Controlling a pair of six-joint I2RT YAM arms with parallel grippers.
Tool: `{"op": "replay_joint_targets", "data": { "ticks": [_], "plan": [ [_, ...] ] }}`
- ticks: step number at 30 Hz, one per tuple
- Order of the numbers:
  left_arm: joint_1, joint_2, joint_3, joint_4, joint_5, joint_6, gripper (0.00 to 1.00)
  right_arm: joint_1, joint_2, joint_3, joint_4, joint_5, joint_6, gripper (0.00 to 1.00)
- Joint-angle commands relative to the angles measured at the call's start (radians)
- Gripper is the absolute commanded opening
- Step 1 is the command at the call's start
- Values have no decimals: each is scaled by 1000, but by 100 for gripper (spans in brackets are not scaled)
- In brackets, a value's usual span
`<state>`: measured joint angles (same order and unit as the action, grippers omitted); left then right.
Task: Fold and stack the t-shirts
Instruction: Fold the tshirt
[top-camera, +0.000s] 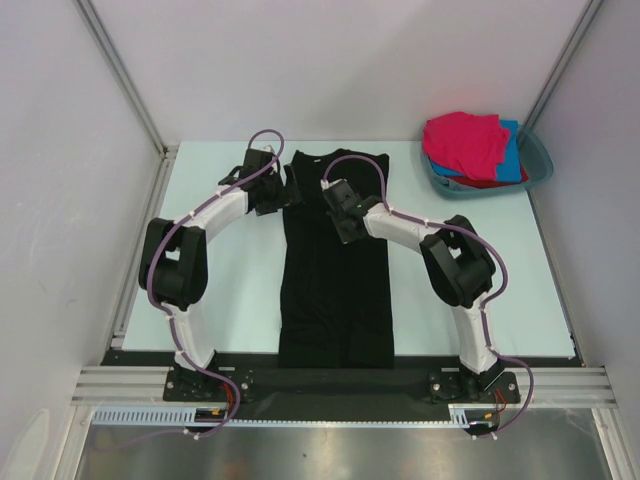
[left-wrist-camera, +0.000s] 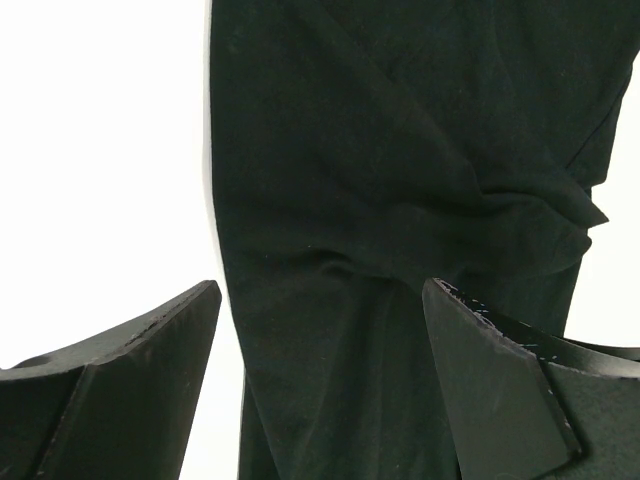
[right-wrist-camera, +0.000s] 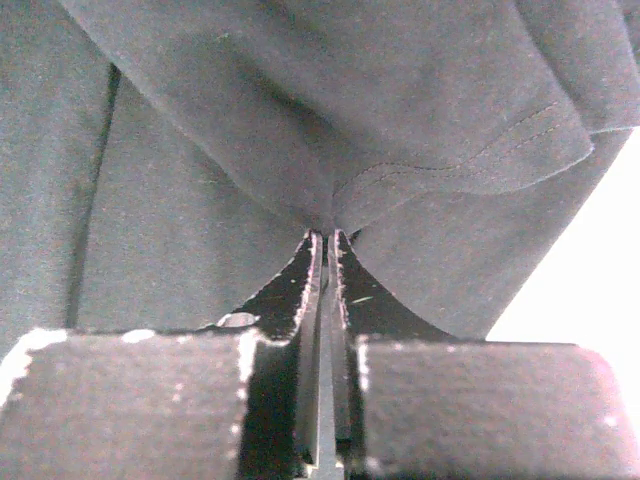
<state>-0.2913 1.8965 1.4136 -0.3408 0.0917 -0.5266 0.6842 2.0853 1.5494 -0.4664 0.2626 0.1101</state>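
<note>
My right gripper (right-wrist-camera: 326, 240) is pressed together on a small pinch of the black t-shirt (top-camera: 335, 290); the cloth puckers into the fingertips, and a stitched hem (right-wrist-camera: 470, 160) lies just past them. My left gripper (left-wrist-camera: 322, 290) stands wide apart and holds nothing. One finger hangs over bare table (top-camera: 230, 290), the other over the shirt's edge.

The black t-shirt lies left of the teal basin (top-camera: 535, 160) as a long narrow strip, its collar end level with the basin and its bottom hem running away from it toward my bases. My right gripper sits near the middle of the strip, my left on the side farther from the basin. The pink t-shirt (top-camera: 465, 140), blue t-shirt (top-camera: 513, 160) and red t-shirt (top-camera: 490, 183) are heaped inside the basin.

I judge this cloth light, limp and thin. It will sag and drag from any single hold, and the layers may slide apart, so a pinch could catch only the top one. It looks neither fragile nor slippery, but it wrinkles easily. I would want both corners of the collar end gripped through all layers, close to the edges. My left fingers need to close on the edge beneath them so the strip lifts evenly.
</note>
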Motion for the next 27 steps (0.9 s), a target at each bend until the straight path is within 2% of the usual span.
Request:
{"op": "replay_joint_targets", "data": {
  "ticks": [1,14,15,16,23,24,26,27],
  "plan": [
    [9,7,27,13,11,-15,89,9,-27,34,-1,0,-15,0],
    [9,3,25,16,25,-18,89,83,-103,-49,-48,33,39,0],
    [9,4,24,16,25,-16,89,84,-99,-57,-54,36,48,3],
    [9,4,24,17,28,-18,89,84,-99,-61,-54,36,52,0],
    [9,10,25,14,28,-18,89,89,-123,-98,-46,-54,112,0],
    [9,12,28,14,28,-16,89,94,-120,-97,-44,-46,118,12],
    [9,13,30,13,31,-18,89,97,-113,-80,-49,10,111,45],
    [9,13,31,13,32,-16,89,95,-107,-71,-66,39,108,53]
  ]
}}
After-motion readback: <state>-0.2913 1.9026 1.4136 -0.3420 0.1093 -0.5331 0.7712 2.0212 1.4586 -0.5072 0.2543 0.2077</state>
